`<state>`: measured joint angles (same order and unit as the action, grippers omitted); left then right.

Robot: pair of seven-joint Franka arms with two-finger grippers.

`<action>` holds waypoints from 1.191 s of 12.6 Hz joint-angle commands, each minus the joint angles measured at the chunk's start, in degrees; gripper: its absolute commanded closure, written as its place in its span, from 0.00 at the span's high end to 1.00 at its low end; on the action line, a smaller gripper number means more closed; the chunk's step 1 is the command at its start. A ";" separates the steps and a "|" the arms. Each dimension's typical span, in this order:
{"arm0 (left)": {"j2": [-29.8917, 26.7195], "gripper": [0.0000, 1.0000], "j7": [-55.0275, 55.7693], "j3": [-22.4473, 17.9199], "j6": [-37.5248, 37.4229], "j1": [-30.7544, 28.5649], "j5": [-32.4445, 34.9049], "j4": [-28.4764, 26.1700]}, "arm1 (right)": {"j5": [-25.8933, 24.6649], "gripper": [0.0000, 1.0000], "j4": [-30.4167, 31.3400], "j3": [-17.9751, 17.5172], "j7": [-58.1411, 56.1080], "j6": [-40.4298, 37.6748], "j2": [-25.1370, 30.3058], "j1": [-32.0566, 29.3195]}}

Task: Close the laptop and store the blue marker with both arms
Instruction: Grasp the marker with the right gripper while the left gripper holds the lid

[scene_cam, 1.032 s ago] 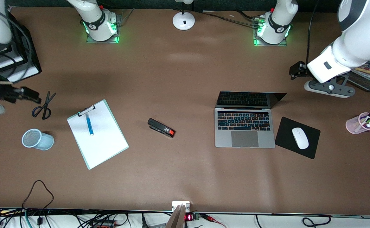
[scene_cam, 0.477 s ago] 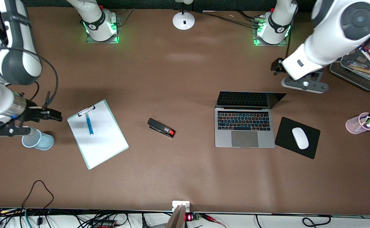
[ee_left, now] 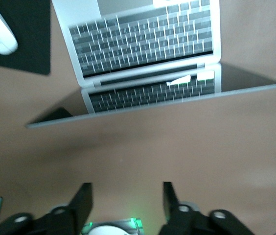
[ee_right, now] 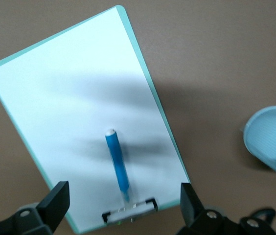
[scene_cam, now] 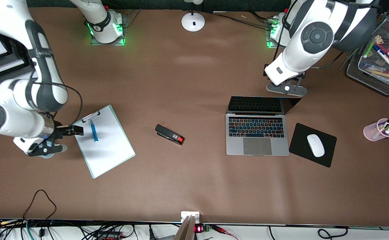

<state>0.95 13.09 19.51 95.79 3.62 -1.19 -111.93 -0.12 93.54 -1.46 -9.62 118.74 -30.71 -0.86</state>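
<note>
The silver-grey laptop [scene_cam: 257,133] stands open, its dark screen [scene_cam: 262,105] upright. My left gripper [scene_cam: 284,89] hangs open and empty over the bare table just past the screen's back. In the left wrist view the laptop [ee_left: 143,44] lies ahead of the open left gripper [ee_left: 126,200]. The blue marker [scene_cam: 93,130] lies on the white clipboard [scene_cam: 108,146]. My right gripper [scene_cam: 46,148] hovers beside the clipboard's clip end, open and empty. The right wrist view shows the marker [ee_right: 117,164] on the clipboard [ee_right: 69,107], ahead of the right gripper [ee_right: 123,200].
A light-blue mesh cup [ee_right: 272,142] lies beside the clipboard under the right hand. A black stapler [scene_cam: 169,134] lies mid-table. A black mouse pad [scene_cam: 301,140] with a white mouse [scene_cam: 315,145] sits beside the laptop. A pink pen cup [scene_cam: 381,129] and a wire tray [scene_cam: 377,80] stand at the left arm's end.
Both arms have swung inward. The right gripper moved from the table's end, over the scissors and cup, to beside the clipboard. The left gripper moved from the wire tray toward the laptop's screen.
</note>
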 commanded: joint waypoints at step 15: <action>1.94 0.04 0.09 0.09 20.03 -0.28 -2.24 -11.65 | -1.64 0.59 -1.25 0.23 -3.82 8.61 -10.16 3.58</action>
<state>1.92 13.14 19.51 113.34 3.57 -2.41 -123.40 -1.11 93.26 -1.40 -12.57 127.06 -40.33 2.60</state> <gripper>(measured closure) 0.952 0.304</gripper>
